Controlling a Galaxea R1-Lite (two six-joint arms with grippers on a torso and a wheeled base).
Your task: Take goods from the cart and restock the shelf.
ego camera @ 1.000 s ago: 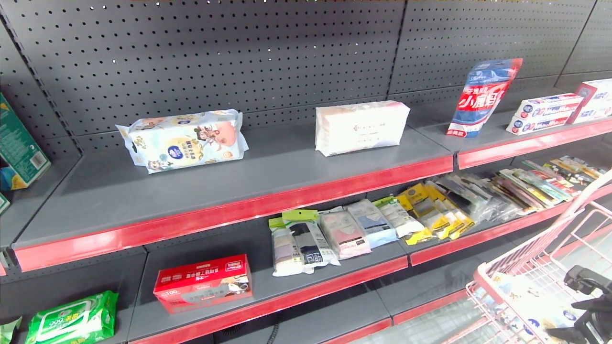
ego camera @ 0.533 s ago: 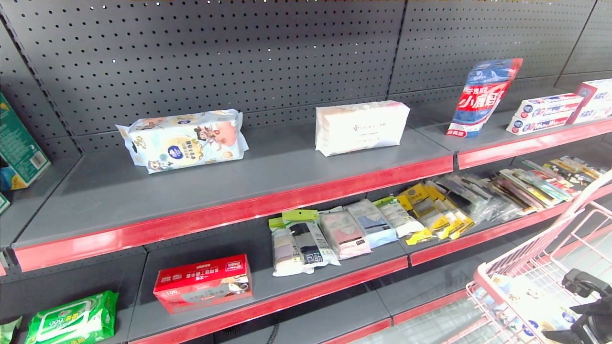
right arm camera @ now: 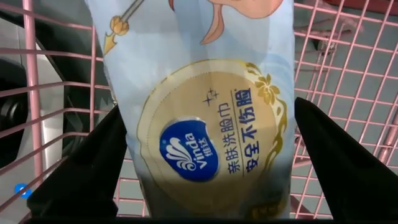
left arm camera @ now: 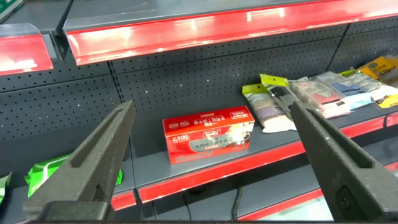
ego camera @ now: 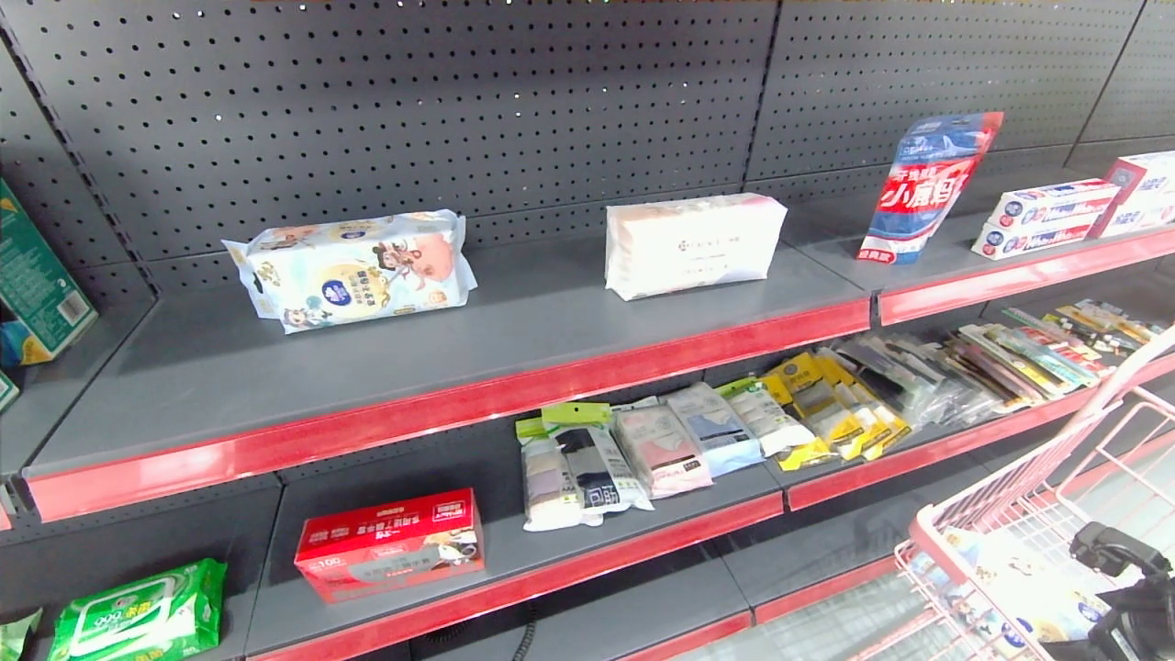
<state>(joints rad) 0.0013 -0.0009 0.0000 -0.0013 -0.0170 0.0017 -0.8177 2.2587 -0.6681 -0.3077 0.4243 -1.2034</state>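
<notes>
A pale blue wipes pack (right arm camera: 205,74) with a gold round label lies in the pink wire cart (ego camera: 1010,496); in the head view the wipes pack (ego camera: 1005,574) rests on the cart's bottom. My right gripper (right arm camera: 209,102) is open, one finger on each side of that pack, close to its edges. The right arm (ego camera: 1124,588) hangs inside the cart. A matching cartoon-printed pack (ego camera: 353,266) lies on the upper grey shelf (ego camera: 459,367). My left gripper (left arm camera: 211,104) is open and empty, facing the lower shelf with a red tissue box (left arm camera: 208,132).
A white tissue pack (ego camera: 693,243), a blue-red pouch (ego camera: 927,184) and toothpaste boxes (ego camera: 1046,216) stand on the upper shelf. Packaged clothing (ego camera: 643,450) and several carded items fill the lower shelf. A green wipes pack (ego camera: 138,615) lies at lower left. Free room remains between the upper packs.
The right arm has sunk a little lower into the cart. The shelf goods and the left arm have not moved.
</notes>
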